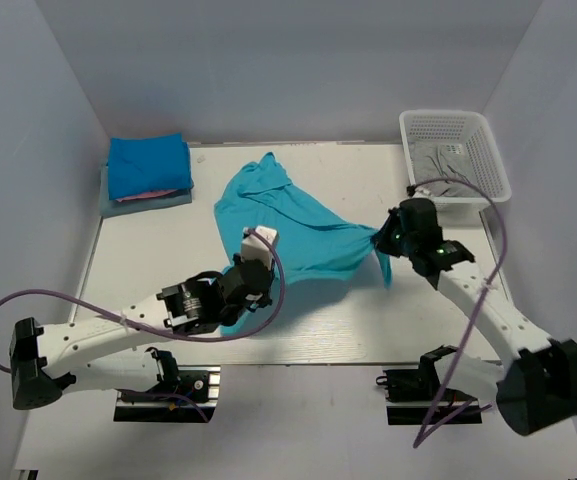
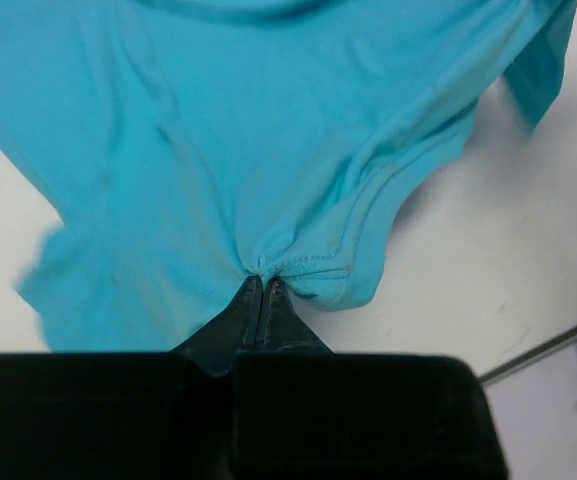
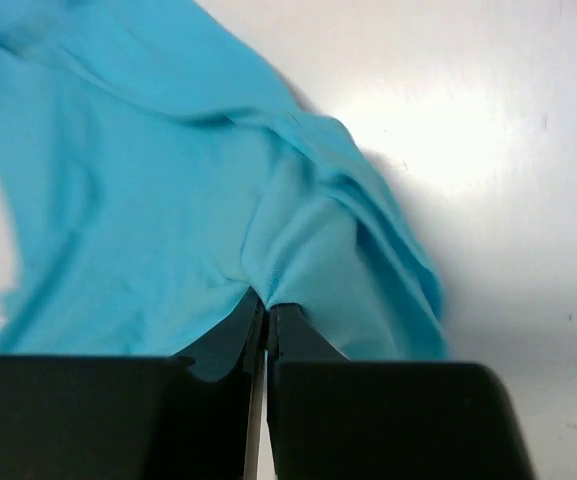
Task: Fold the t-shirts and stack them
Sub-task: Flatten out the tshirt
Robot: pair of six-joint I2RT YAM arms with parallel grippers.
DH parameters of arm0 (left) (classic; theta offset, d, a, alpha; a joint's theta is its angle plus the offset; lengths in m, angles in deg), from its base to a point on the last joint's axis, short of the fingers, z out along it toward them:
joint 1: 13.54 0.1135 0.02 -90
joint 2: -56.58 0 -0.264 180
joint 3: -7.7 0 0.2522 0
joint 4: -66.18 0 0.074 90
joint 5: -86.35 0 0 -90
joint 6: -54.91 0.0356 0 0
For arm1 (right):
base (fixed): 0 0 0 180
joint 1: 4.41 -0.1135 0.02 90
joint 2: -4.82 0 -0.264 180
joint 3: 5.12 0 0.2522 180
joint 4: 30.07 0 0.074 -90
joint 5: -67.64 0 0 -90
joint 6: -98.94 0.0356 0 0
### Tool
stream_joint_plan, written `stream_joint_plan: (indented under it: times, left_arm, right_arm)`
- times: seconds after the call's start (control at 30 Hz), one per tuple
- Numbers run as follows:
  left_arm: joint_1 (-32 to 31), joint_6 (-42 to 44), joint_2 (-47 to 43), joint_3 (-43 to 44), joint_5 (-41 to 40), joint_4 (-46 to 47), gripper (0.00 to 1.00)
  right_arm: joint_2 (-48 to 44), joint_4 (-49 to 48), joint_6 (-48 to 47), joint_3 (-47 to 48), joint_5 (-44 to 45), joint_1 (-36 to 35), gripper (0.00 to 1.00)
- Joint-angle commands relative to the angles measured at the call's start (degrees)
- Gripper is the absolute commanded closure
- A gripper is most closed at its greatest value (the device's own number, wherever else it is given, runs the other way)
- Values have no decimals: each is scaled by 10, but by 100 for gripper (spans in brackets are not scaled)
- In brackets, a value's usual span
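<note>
Presently, top external view: turquoise t-shirt, unfolded and rumpled, mid-surface, its neck end lying toward the far wall and its near edge slung between the two arms, with shadow under it there, so that part is probably lifted; left end effector at the shirt's near left edge, right end effector at its right-hand corner; stack of folded t-shirts in the far left corner of the surface, deeper blue on top, a pink sliver and pale grey-blue beneath; white lattice basket in the far right corner, grey cloth inside it, kind not told from here; whether either pair of fingers is closed cannot be read from this height. Left wrist view: fingers pressed fully together on a stitched hem, the cloth puckering at the pinch and fanning away over bare surface; this view alone shows the double stitching and settles the grip. Right wrist view: fingers likewise pinched shut on a bunched fold of the same shirt, a loose flap hanging to the right; which edge it is cannot be told. Step in hand, by judgement: spreading the turquoise shirt ahead of the first fold, both corners held, no fold yet made. Next move calls for the two arms drawing apart evenly and lifting the cloth clear of the surface, with tension light enough not to slip either pinch; only the top view gives the stack's place for later.
</note>
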Motion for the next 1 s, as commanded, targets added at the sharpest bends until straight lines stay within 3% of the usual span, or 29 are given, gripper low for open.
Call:
stream_joint_plan:
  times: [0.0,0.23,0.43,0.57,0.7,0.87,0.97]
  left_arm:
    - [0,33,-17,85,-78,-13,100]
    - [0,113,-23,271,-103,-44,100]
    - [0,222,-69,364,62,17,100]
    - [0,270,-76,458,231,12,100]
    - [11,276,1,628,357,-79,100]
    - [11,281,48,776,374,-133,100]
    - [11,287,42,789,387,-116,100]
  right_arm:
    - [-77,36,-37,72,9,-2,100]
    - [-107,115,-89,278,5,0,100]
    - [-110,159,-127,410,-16,0,100]
    - [-120,197,-147,528,-10,1,100]
    - [-152,193,-153,588,-12,1,100]
    - [-172,195,-169,661,-12,2,100]
    - [-167,213,-177,709,-16,1,100]
